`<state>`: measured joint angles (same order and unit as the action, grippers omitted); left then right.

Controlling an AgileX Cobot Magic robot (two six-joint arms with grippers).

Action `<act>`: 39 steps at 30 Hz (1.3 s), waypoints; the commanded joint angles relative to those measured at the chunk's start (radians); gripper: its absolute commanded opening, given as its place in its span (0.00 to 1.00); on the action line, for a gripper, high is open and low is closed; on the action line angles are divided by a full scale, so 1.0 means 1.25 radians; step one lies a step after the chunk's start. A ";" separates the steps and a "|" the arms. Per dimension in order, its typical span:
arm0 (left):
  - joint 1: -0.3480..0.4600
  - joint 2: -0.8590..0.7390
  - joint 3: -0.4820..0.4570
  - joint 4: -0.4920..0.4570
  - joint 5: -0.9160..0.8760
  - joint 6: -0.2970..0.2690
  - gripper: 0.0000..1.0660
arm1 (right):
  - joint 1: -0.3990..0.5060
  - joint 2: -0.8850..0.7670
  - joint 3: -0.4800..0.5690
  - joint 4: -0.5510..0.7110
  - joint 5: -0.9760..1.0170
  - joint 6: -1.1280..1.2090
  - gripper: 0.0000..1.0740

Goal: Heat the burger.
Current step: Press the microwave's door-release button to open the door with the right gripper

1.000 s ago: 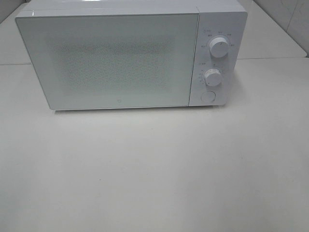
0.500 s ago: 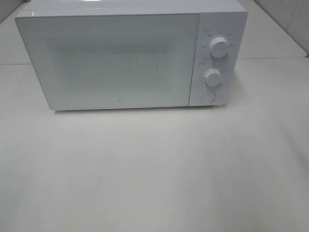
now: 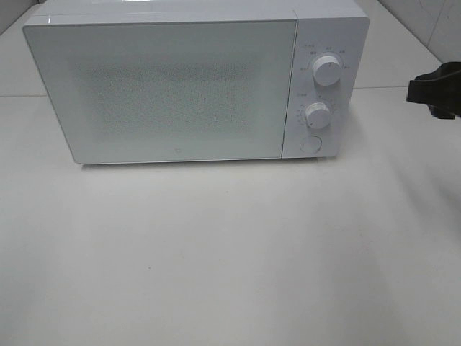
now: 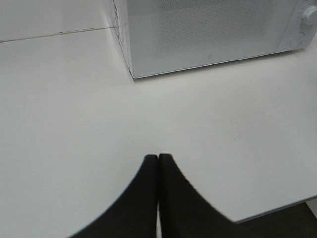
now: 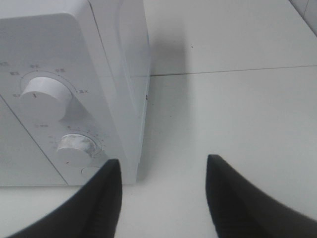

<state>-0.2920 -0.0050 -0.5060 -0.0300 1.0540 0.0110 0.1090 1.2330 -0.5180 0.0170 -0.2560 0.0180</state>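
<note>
A plain white table [image 3: 230,252] fills the scene, its near stretch bare. Closest in, the left gripper [image 4: 158,157] hangs low over that bare surface with its two black fingers pressed together and nothing between them. Farther in and off to the right, the right gripper [image 5: 163,159] hovers just beside the microwave's right end, jaws spread wide around empty air; from the high camera only its dark tip shows at the right edge. Behind them stands the white microwave [image 3: 166,86], its frosted door [image 3: 166,130] shut, with an upper knob [image 3: 328,70], a lower knob [image 3: 317,114] and a round button [image 3: 310,144] stacked down the right-hand panel. Beyond it a tiled wall [image 3: 432,21] closes the far corner. The burger appears in no view; whether it sits behind the frosted door cannot be told. With the door shut and the open gripper next to the panel, the step in hand looks like working the controls, either the button to release the door or a knob to start heating. The next move calls for bringing the right gripper squarely in front of the chosen control, centred on it, before closing or pressing.
</note>
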 commanded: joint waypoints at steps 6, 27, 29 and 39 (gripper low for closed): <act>0.003 -0.017 0.002 0.003 -0.010 0.002 0.00 | -0.004 0.190 0.002 -0.004 -0.210 -0.010 0.11; 0.003 -0.017 0.002 0.003 -0.010 0.002 0.00 | 0.166 0.412 0.000 -0.046 -0.381 0.104 0.00; 0.003 -0.017 0.002 0.003 -0.010 0.002 0.00 | 0.171 0.419 0.000 -0.035 -0.383 0.106 0.00; 0.003 -0.017 0.002 0.003 -0.010 0.002 0.00 | 0.175 0.497 0.000 -0.014 -0.446 0.242 0.00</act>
<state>-0.2920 -0.0050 -0.5060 -0.0300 1.0540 0.0110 0.3240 1.8460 -0.5160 0.0000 -0.7700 0.2590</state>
